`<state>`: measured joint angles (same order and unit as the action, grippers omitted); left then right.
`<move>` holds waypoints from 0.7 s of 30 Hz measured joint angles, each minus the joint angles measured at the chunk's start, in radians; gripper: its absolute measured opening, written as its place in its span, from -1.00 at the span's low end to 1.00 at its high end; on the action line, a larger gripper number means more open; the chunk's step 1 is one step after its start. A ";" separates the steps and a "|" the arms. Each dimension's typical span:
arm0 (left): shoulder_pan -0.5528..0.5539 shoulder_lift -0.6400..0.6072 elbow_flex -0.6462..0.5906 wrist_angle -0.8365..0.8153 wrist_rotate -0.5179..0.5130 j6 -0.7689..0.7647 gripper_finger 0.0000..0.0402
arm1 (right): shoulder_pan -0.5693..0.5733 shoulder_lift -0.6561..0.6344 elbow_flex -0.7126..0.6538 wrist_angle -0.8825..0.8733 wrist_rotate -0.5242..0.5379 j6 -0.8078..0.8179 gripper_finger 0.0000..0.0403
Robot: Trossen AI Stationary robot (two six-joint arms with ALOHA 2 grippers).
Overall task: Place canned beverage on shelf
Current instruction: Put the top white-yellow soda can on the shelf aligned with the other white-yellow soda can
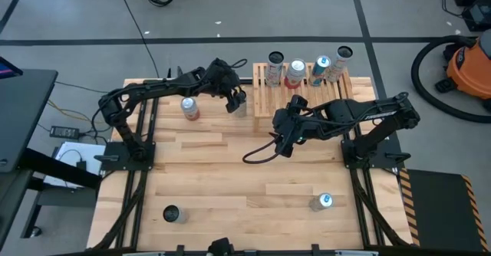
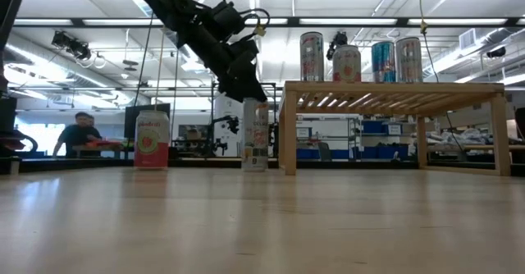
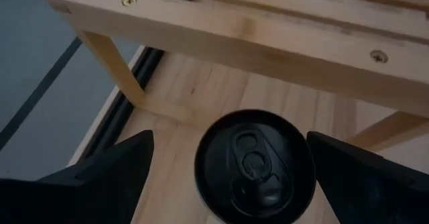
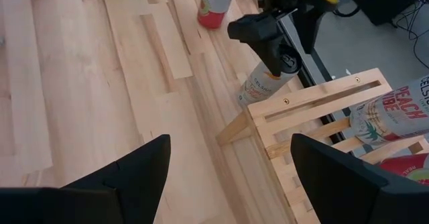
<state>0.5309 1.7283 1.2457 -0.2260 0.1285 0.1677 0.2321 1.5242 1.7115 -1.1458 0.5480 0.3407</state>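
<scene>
A tall light can with a black top stands upright on the table, just off the left end of the light-wood slatted shelf; it also shows in the low view. My left gripper is open just above the can, one finger on each side of its top, with a gap showing only on the left side in its wrist view. My right gripper is open and empty over the table in front of the shelf, also seen in the high view.
Several cans stand on the shelf's far part. A red-and-white can stands left of my left gripper. Two more cans stand near the table's front edge. A person is in the room behind.
</scene>
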 joint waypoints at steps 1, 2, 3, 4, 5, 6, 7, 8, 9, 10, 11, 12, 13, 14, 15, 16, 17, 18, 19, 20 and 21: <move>0.000 0.003 0.000 -0.007 0.000 0.000 0.95 | 0.000 0.000 0.000 0.000 0.000 0.000 0.58; 0.000 0.008 0.000 -0.012 0.000 0.000 0.95 | 0.000 0.000 0.000 0.000 0.000 0.000 0.58; 0.000 0.017 0.000 -0.004 0.000 0.001 0.95 | 0.000 0.000 0.000 0.000 0.000 0.000 0.58; 0.000 0.024 0.000 -0.008 0.000 0.001 0.95 | 0.000 0.000 0.000 0.000 0.000 0.000 0.58; -0.001 0.031 0.000 -0.015 0.000 0.001 0.95 | 0.000 0.000 0.000 0.000 0.000 0.000 0.58; 0.000 0.038 0.000 -0.009 0.000 0.001 0.95 | 0.000 0.000 0.000 0.000 0.000 0.000 0.58; 0.000 0.042 0.000 -0.005 0.000 0.001 0.95 | 0.000 0.000 0.000 0.000 0.000 0.000 0.58; 0.000 0.042 0.000 -0.007 0.000 0.002 0.94 | 0.000 0.000 0.000 0.000 0.000 0.000 0.58; 0.000 0.042 0.000 -0.004 0.000 0.005 0.93 | 0.000 0.000 0.000 0.000 0.000 0.000 0.58; 0.000 0.042 0.000 0.001 0.000 0.011 0.92 | 0.000 0.000 0.000 -0.001 0.000 0.000 0.58; 0.000 0.042 0.000 0.002 0.000 0.019 0.91 | 0.000 0.000 0.000 -0.001 0.000 0.000 0.58; 0.000 0.042 0.000 0.003 0.000 0.021 0.89 | 0.000 0.000 0.000 -0.001 0.000 0.000 0.58; 0.000 0.042 0.000 0.004 0.000 0.022 0.87 | 0.000 0.000 0.000 -0.001 0.000 0.000 0.58; 0.000 0.042 0.000 0.006 0.000 0.022 0.85 | 0.000 0.000 0.000 -0.001 0.000 0.000 0.58; 0.001 0.042 0.000 0.005 0.000 0.022 0.82 | 0.000 0.000 0.000 -0.001 0.000 0.000 0.58; 0.003 0.042 0.000 0.004 0.001 0.023 0.79 | 0.000 0.000 0.000 -0.002 0.000 0.000 0.58; 0.003 0.042 0.000 0.003 0.001 0.024 0.76 | 0.000 0.000 0.000 -0.001 0.000 0.000 0.58; 0.003 0.041 0.000 0.003 0.000 0.027 0.72 | 0.000 0.000 0.000 -0.001 0.000 0.000 0.58; 0.004 0.041 0.000 0.003 0.000 0.030 0.67 | 0.000 0.000 0.000 -0.001 0.000 0.000 0.58; 0.004 0.041 0.000 0.003 0.000 0.033 0.63 | 0.000 0.000 0.000 -0.002 0.000 0.000 0.58; 0.004 0.041 0.000 0.003 0.000 0.039 0.58 | 0.000 0.000 0.000 -0.001 0.000 0.000 0.58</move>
<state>0.5347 1.7695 1.2453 -0.2226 0.1287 0.2071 0.2321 1.5242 1.7115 -1.1469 0.5480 0.3408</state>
